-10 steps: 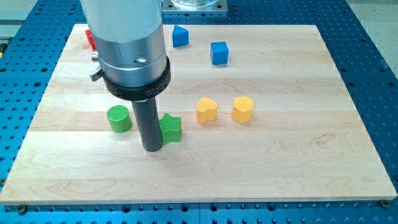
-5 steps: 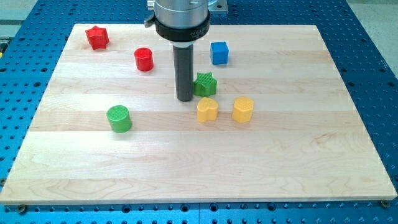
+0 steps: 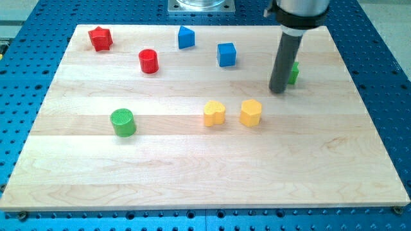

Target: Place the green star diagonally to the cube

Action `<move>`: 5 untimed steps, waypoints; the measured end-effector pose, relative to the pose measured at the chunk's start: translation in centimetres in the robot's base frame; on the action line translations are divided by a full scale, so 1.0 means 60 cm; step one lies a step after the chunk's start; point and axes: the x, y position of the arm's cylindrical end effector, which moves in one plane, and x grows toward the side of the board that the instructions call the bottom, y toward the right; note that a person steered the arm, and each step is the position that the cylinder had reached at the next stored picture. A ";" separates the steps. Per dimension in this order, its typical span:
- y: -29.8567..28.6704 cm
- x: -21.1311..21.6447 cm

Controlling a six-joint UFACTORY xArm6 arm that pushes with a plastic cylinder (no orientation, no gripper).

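The green star (image 3: 293,72) is at the view's right, mostly hidden behind my rod; only a sliver shows. My tip (image 3: 278,90) rests on the board at the star's left, touching or very close to it. The blue cube (image 3: 226,54) sits to the view's left of the star and a little nearer the top, apart from both.
On the wooden board (image 3: 192,167): a blue triangular block (image 3: 185,37) and a red star (image 3: 100,38) near the top, a red cylinder (image 3: 148,61), a green cylinder (image 3: 122,122) at the left, a yellow heart (image 3: 214,113) and a yellow hexagon (image 3: 251,112) in the middle.
My tip has swept from the lower middle up and to the view's right, pushing the green star past the yellow blocks to a spot right of the blue cube.
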 end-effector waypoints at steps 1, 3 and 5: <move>0.039 -0.048; 0.083 -0.194; 0.048 -0.140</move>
